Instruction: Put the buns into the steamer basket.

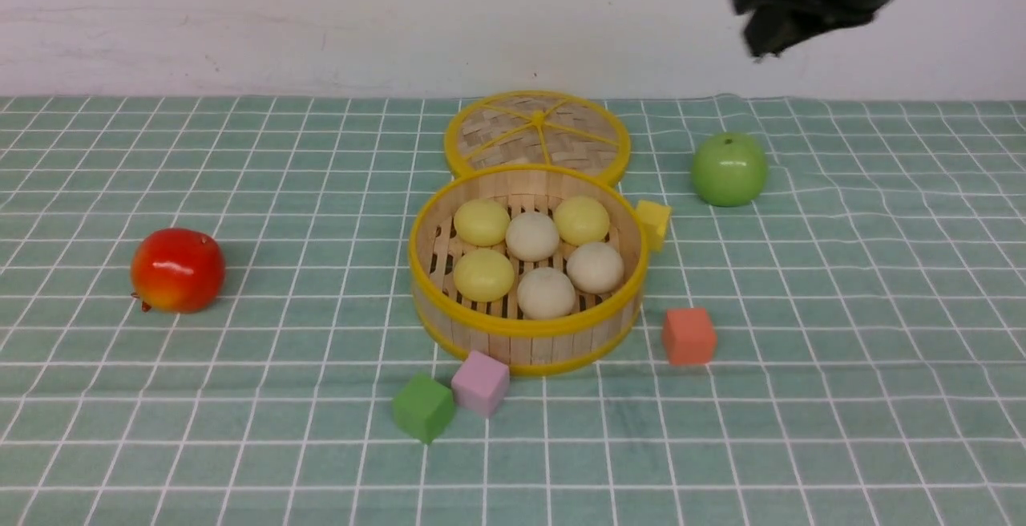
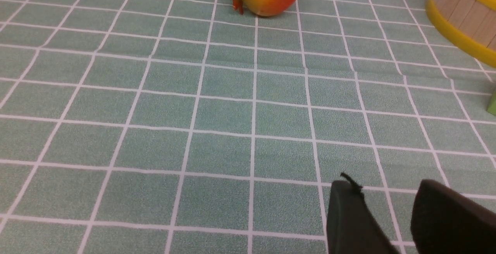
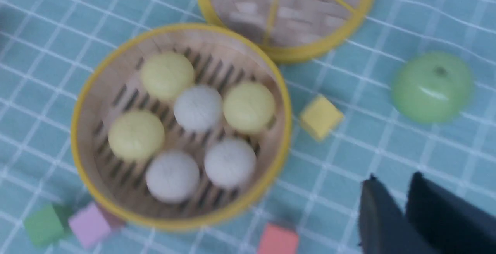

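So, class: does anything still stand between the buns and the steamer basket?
Nothing visible does. All six buns already lie inside the steamer basket, and its lid sits behind it on the cloth.

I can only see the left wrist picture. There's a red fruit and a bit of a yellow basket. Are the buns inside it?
Observer: Yes, all six buns sit in the steamer basket, three pale yellow and three beige-white.
Operator: Is the lid on?
Observer: No, the lid lies flat on the cloth behind the basket.
Operator: Where is the other arm?
Observer: The right gripper is high above the green apple, and it carries nothing.
Operator: Any blocks?
Observer: Four: the green cube, pink cube, orange cube and yellow cube surround the basket.
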`<state>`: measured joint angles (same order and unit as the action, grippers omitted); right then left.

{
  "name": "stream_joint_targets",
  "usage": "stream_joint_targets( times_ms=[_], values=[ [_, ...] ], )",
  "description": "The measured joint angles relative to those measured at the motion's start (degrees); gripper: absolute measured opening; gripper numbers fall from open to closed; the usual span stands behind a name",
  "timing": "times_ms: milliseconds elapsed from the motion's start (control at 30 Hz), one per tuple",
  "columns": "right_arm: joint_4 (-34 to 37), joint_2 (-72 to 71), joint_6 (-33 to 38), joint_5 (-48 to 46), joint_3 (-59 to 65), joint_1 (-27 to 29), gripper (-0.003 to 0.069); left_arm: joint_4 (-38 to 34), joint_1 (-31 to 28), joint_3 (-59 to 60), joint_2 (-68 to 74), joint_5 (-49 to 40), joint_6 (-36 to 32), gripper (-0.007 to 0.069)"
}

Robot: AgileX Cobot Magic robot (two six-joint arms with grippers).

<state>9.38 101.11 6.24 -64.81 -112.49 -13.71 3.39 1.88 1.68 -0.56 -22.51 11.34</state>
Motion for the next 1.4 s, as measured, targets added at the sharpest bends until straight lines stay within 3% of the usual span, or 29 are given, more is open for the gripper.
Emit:
stream_joint_targets(
  times_ms=[100, 700, 1000, 1400],
  values=[
    [-1.71, -8.33, -1.89, 0.08, 10.29, 0.0, -0.0018, 0.0, 0.0, 0.0, 0.0, 0.0, 0.0, 0.0238],
    [2.17, -62.47, -2.9, 25.47, 69.03, -0.07, -0.0019, 0.0, 0.0, 0.0, 0.0, 0.0, 0.0, 0.0238],
    [3.63, -84.35, -2.9, 31.38, 84.73, -0.07, -0.0012, 0.0, 0.0, 0.0, 0.0, 0.0, 0.0, 0.0238],
    [3.63, -87.9, -2.9, 23.46, 88.72, -0.07, -0.0001, 0.0, 0.0, 0.0, 0.0, 0.0, 0.0, 0.0238]
  ],
)
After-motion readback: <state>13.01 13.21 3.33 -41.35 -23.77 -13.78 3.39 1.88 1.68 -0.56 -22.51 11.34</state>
